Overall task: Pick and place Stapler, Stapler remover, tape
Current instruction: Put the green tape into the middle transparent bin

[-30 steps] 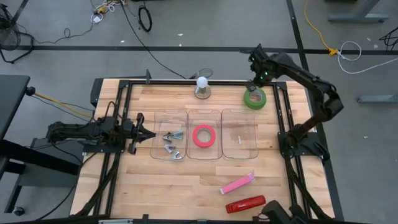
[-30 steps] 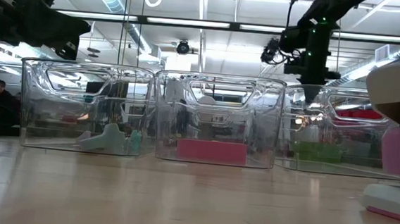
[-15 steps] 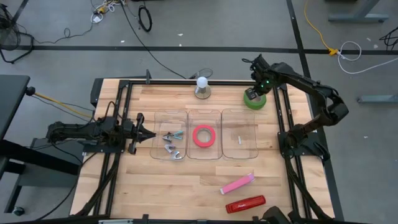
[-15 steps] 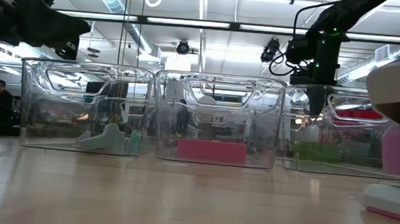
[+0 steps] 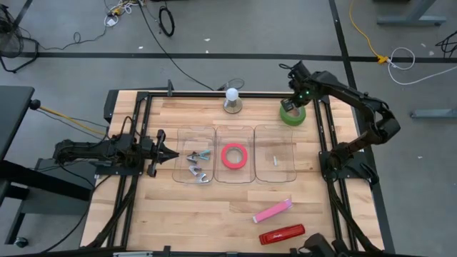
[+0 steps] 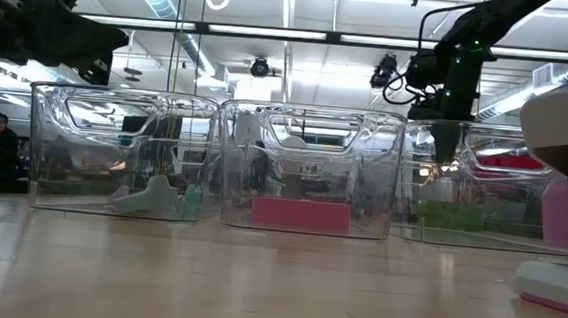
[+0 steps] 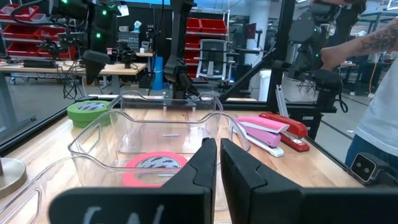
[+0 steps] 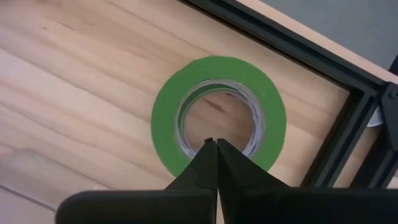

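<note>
I see the green tape (image 8: 218, 116) lying flat at the table's far right corner. My right gripper (image 8: 211, 143) hangs directly above it, fingers pressed together, tips over the ring's inner edge, holding nothing.

Pale wooden table (image 5: 214, 214), clear glossy plastic bins (image 5: 275, 164), matt green tape (image 8: 217, 115)

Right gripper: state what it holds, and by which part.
Nothing is held. The right gripper is shut, fingertips together over the inner edge of the green tape roll, which lies flat on the table.
</note>
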You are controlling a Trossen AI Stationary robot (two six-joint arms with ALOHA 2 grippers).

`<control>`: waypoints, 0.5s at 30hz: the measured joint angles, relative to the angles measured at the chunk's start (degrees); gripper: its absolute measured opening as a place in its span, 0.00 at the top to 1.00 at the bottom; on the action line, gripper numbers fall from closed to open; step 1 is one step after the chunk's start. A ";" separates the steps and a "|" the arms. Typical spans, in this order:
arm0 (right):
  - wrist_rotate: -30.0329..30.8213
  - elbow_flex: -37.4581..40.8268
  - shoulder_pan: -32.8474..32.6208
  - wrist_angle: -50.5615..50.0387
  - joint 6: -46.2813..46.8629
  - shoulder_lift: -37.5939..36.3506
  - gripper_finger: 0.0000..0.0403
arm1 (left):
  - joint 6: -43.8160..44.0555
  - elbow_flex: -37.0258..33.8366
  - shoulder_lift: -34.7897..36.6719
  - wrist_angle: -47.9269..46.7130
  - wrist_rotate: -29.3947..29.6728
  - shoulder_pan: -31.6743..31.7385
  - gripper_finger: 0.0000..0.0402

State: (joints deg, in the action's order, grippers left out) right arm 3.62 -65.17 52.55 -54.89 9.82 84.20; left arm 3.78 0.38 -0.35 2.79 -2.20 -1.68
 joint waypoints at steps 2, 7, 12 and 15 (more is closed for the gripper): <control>0.01 0.00 0.40 0.00 0.00 0.02 1.00 | 0.03 0.01 -0.01 0.00 0.00 0.00 0.94; 0.04 0.02 1.49 -1.24 0.64 0.02 0.99 | -0.01 0.00 -0.01 0.00 0.00 -0.01 0.94; 2.12 1.61 1.89 -1.42 3.40 0.04 0.96 | 0.01 0.00 -0.01 0.00 0.00 0.00 0.94; 1.70 3.47 1.86 -1.14 4.93 0.07 0.93 | -0.01 0.02 0.01 -0.02 0.00 -0.01 0.94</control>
State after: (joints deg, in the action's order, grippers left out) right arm 5.32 -61.69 54.41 -56.03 14.76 84.27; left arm 3.77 0.40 -0.34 2.77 -2.20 -1.69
